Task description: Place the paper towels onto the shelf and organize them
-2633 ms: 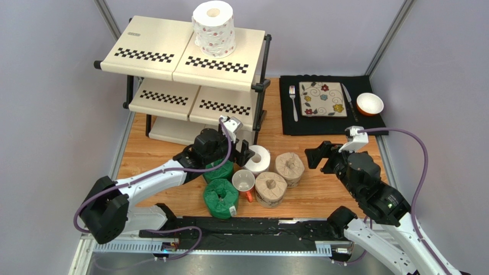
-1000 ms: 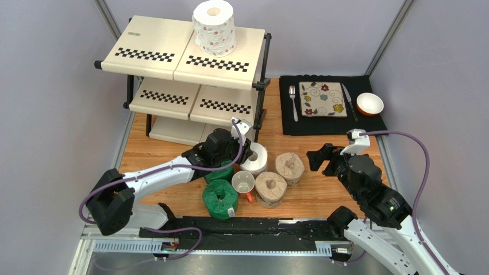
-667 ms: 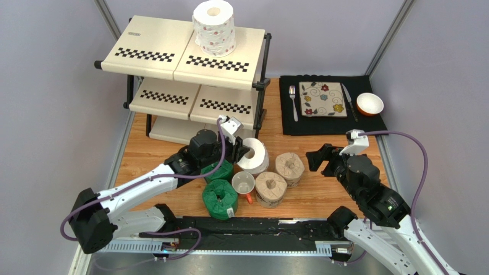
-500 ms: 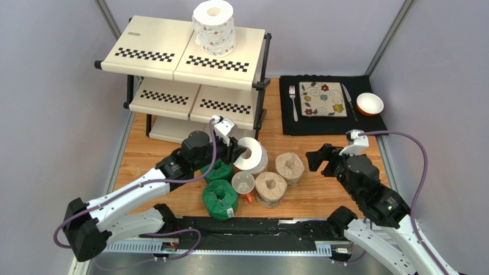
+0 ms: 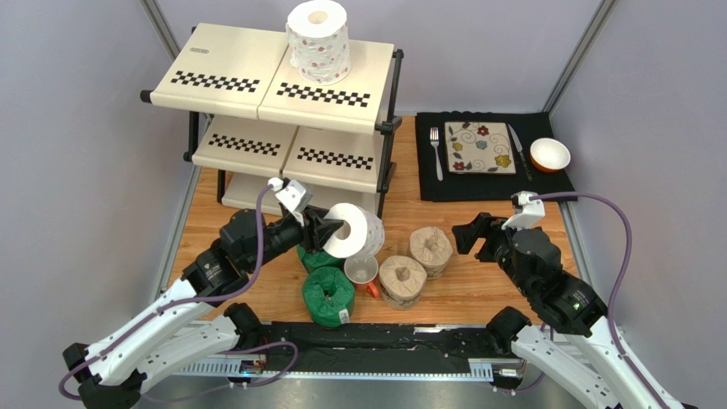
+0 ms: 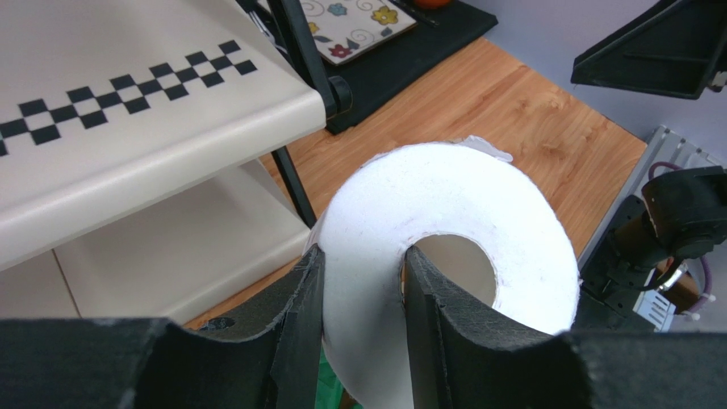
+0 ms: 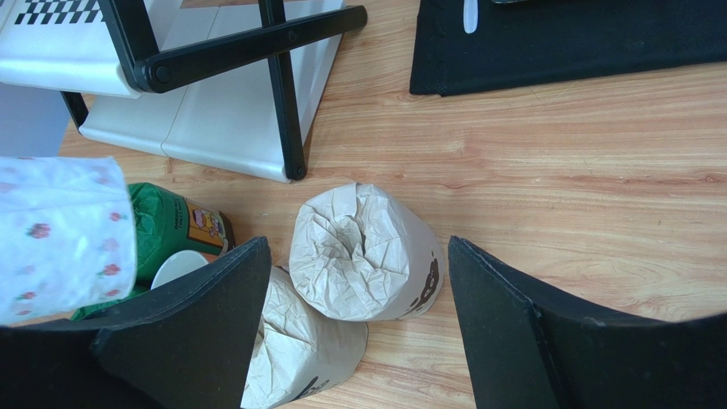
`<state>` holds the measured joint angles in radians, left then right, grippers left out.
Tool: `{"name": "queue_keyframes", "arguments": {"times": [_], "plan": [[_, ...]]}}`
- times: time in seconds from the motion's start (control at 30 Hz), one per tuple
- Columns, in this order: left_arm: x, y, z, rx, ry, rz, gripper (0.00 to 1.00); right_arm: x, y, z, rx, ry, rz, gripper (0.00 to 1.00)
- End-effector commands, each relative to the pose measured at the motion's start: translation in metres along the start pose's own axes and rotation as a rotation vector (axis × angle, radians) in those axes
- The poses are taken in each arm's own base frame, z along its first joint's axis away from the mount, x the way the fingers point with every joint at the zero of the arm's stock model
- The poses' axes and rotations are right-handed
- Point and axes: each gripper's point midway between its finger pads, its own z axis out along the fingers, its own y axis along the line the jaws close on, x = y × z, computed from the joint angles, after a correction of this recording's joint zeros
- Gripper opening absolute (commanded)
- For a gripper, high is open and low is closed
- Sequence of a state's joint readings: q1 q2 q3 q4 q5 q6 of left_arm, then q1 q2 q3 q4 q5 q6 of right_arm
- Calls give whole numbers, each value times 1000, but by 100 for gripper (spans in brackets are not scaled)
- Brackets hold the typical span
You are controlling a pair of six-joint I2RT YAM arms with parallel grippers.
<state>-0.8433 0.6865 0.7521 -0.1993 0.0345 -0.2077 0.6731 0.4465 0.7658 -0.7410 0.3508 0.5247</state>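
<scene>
My left gripper [image 5: 328, 230] is shut on the wall of a white floral paper towel roll [image 5: 353, 230], one finger [image 6: 431, 298] inside the core and the other outside. The roll [image 6: 478, 196] hangs tilted above the table, in front of the shelf [image 5: 239, 72]. Another floral roll [image 5: 317, 41] stands on the top tier. Two green rolls [image 5: 328, 294] and two tan rolls [image 5: 402, 280] sit on the table. My right gripper [image 5: 471, 234] is open, hovering over the farther tan roll [image 7: 367, 256] without touching it.
A white mug [image 5: 362, 271] with a red handle sits between the green and tan rolls. At the back right, a black placemat [image 5: 546, 183] carries a flowered plate [image 5: 479, 147], fork, knife and an orange bowl [image 5: 549, 154]. The shelf's black post [image 7: 286, 102] stands near the tan rolls.
My left arm has lifted the floral roll off the table and drawn it back to the left, tilting it on its side. The right arm has barely moved.
</scene>
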Motion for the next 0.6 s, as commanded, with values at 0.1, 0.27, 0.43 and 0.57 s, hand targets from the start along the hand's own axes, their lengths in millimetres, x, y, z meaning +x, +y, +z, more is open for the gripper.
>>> {"name": "queue_keyframes", "arguments": {"times": [0.1, 0.27, 0.43, 0.57], "plan": [[-98, -8, -41, -12, -274, -18, 29, -7, 8, 1, -38, -30, 4, 80], [-153, -10, -66, -29, -406, 19, 29, -10, 8, -2, -40, -39, 6, 80], [-202, -19, -76, -12, -481, 70, 29, -12, 9, -4, -46, -43, 19, 80], [-247, -27, -90, 0, -571, 110, 29, -12, 8, -6, -44, -44, 25, 79]]}}
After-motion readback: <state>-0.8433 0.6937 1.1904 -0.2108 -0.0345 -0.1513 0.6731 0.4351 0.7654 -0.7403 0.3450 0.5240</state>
